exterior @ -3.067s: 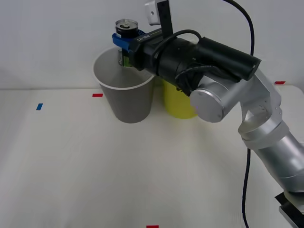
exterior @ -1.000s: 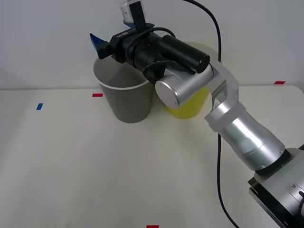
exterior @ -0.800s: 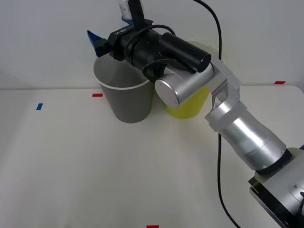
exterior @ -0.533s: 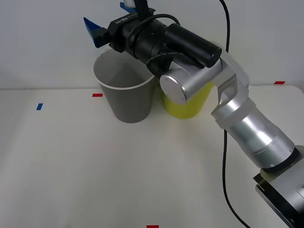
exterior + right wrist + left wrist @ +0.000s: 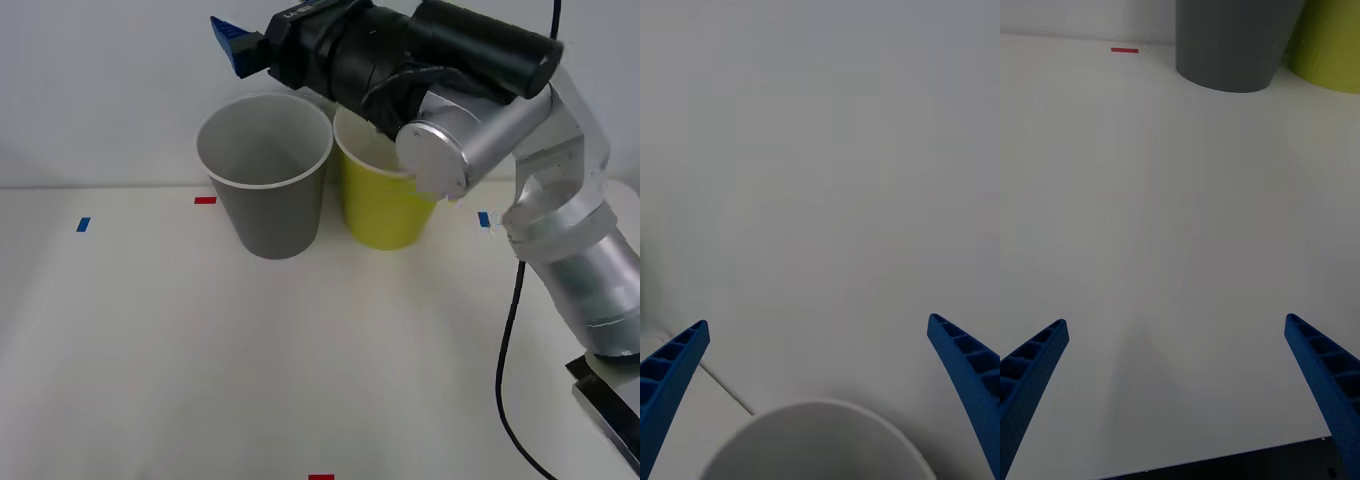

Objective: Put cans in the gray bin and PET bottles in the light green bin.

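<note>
The front view looks down on the gray bin (image 5: 266, 180), which both wrist views share.

About three seconds ago the right gripper (image 5: 238, 45) was closed around the can, holding it over the gray bin (image 5: 265, 175); now its blue fingers are spread apart with nothing between them. Since then the gripper has gone up and drawn back toward the robot's right, above the bin's rim. The light green bin (image 5: 382, 195), before mostly hidden behind the arm, is now more visible.

Spread tool (image 5: 820, 405) above gray bin (image 5: 816, 442)
</note>
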### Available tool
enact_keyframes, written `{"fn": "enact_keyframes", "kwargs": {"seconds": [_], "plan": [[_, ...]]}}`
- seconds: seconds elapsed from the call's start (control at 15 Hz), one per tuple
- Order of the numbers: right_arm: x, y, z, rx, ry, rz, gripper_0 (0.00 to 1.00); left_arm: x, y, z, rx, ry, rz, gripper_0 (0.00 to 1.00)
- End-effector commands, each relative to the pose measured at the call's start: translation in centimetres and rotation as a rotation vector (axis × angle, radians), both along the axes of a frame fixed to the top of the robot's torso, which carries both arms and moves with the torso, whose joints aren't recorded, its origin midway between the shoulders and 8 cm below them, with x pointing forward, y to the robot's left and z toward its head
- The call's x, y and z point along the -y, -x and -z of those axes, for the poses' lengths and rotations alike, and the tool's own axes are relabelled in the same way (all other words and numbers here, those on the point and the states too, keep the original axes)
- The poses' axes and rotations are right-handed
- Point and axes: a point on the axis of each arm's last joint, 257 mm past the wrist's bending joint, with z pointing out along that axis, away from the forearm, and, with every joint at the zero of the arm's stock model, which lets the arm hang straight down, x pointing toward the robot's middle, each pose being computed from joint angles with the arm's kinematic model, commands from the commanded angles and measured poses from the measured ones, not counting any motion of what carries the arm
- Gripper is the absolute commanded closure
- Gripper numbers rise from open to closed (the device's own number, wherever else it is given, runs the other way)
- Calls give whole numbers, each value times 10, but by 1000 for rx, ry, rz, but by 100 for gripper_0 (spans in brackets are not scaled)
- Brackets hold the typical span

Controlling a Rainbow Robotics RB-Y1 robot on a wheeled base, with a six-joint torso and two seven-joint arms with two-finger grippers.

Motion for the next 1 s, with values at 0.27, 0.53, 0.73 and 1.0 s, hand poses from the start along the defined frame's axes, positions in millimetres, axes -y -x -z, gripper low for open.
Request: {"fn": "enact_keyframes", "kwargs": {"seconds": [0.27, 0.53, 0.73, 1.0], "plan": [[113, 68, 34, -12, -3, 78, 0, 0, 0, 0, 0, 0, 0, 0], [191, 116, 59, -25, 3, 210, 0, 0, 0, 0, 0, 0, 0, 0], [237, 139, 74, -39, -49, 308, 0, 0, 0, 0, 0, 0, 0, 0], [286, 151, 98, -22, -83, 448, 0, 0, 0, 0, 0, 0, 0, 0]]}}
